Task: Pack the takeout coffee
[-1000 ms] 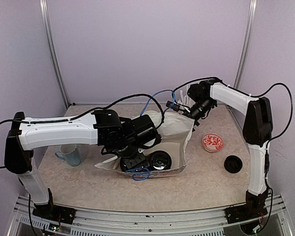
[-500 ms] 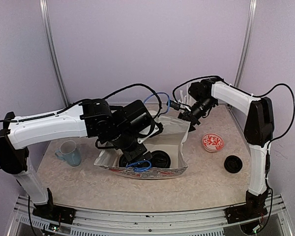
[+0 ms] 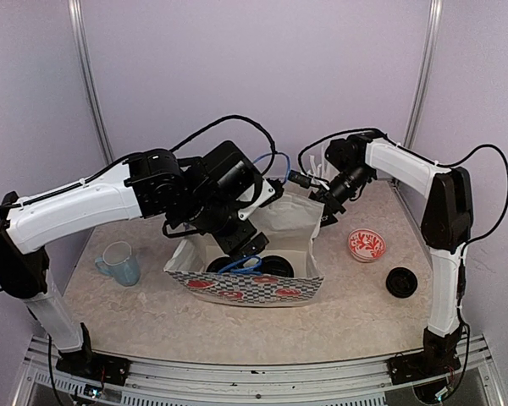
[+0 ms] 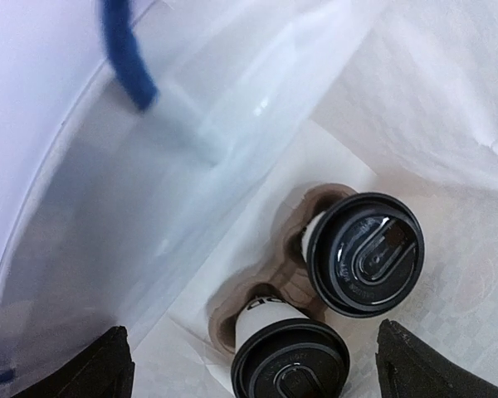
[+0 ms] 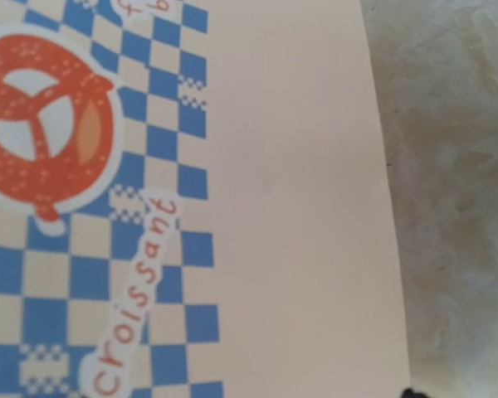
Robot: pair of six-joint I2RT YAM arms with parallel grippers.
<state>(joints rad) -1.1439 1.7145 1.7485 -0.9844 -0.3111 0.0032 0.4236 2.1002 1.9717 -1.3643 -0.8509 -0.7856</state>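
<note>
Two takeout coffee cups (image 4: pixel 365 253), each capped with a round black lid, stand side by side in a brown cardboard carrier (image 4: pixel 261 274) at the bottom of the paper bag (image 3: pixel 245 289). The bag stands open on the table (image 3: pixel 356 317), its outside printed with blue checks and red-orange pastries. The left gripper (image 4: pixel 253 348) hangs in the bag's mouth directly above the cups. Its two dark fingers (image 4: pixel 112 365) are spread wide at either edge of the wrist view with nothing between them, touching neither cup. A blue bag handle (image 4: pixel 124 50) crosses the top of that view, blurred. The right gripper (image 3: pixel 326 210) is at the bag's far right corner, level with the rim. Neither the overhead view nor its own camera shows the fingers clearly, so I cannot tell whether it is closed on the rim. Its wrist view is filled by the bag's outer face, with the word "croissant" and a pretzel print, and a strip of table beside it. A light-blue mug (image 3: pixel 118 262) stands left of the bag. To the right lie a small red-patterned dish (image 3: pixel 367 245) and a loose black lid (image 3: pixel 401 282), both apart from the bag.
</note>
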